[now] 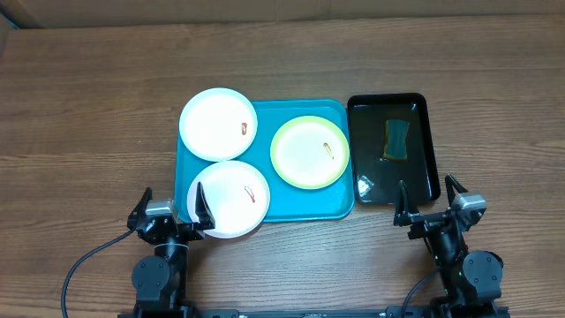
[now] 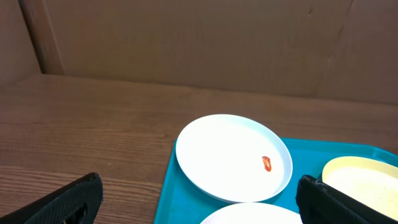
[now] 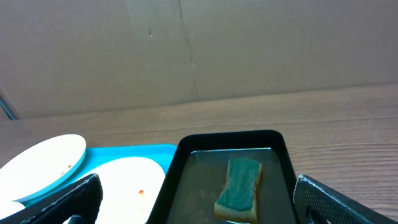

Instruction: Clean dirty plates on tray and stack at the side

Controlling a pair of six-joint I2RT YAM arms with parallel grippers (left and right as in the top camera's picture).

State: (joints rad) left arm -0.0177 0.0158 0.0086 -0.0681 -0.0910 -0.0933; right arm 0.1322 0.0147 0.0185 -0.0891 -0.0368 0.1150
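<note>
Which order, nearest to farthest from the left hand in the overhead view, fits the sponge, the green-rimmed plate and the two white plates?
1. Front white plate, beside the left hand.
2. Back white plate, far-left corner of the blue tray.
3. Green-rimmed plate, right side of that tray.
4. Sponge, in the black tray.

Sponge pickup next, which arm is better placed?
Right. The sponge lies in the black tray, straight ahead of the right gripper, whose jaws are open and empty. The left gripper sits across the turquoise tray, facing the near white plate instead.
</note>
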